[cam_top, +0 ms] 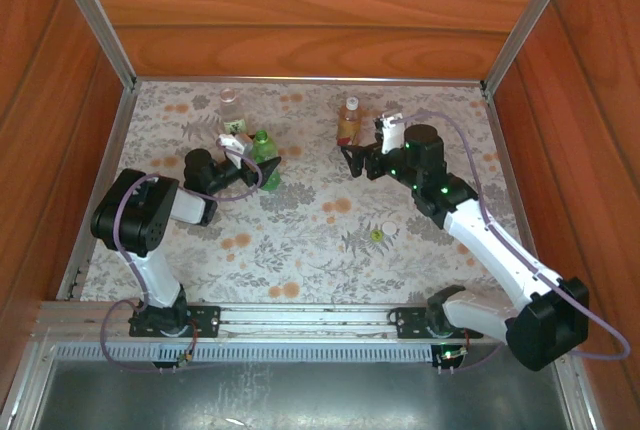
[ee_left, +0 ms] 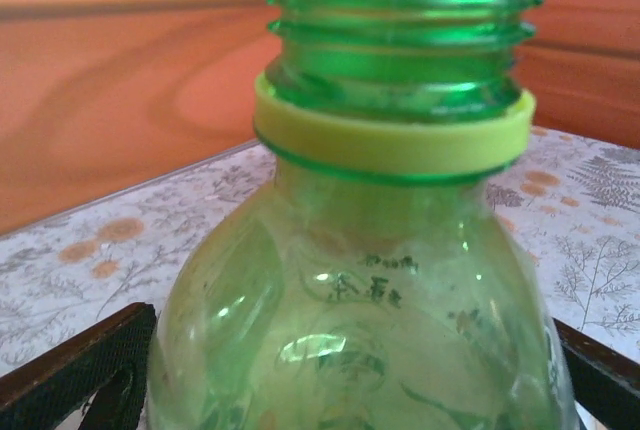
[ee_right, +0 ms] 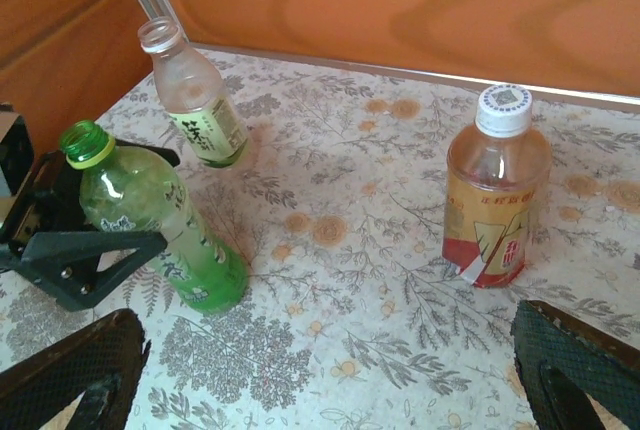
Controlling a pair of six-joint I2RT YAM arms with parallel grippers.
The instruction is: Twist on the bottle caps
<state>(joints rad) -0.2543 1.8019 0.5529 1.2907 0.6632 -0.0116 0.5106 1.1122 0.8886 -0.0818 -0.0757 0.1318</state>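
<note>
The green bottle stands uncapped, its threaded neck and yellow-green ring close up in the left wrist view. My left gripper is open around its body, one finger on each side. Behind it is the clear bottle, also without a cap. The amber bottle wears a white cap. My right gripper is open over bare table, just in front of the amber bottle. A white cap and a yellow-green cap lie loose near the middle.
Wooden walls and metal rails enclose the flowered table. The right arm stretches over the table's right side, close to the loose caps. The left gripper stands at the left of the right wrist view.
</note>
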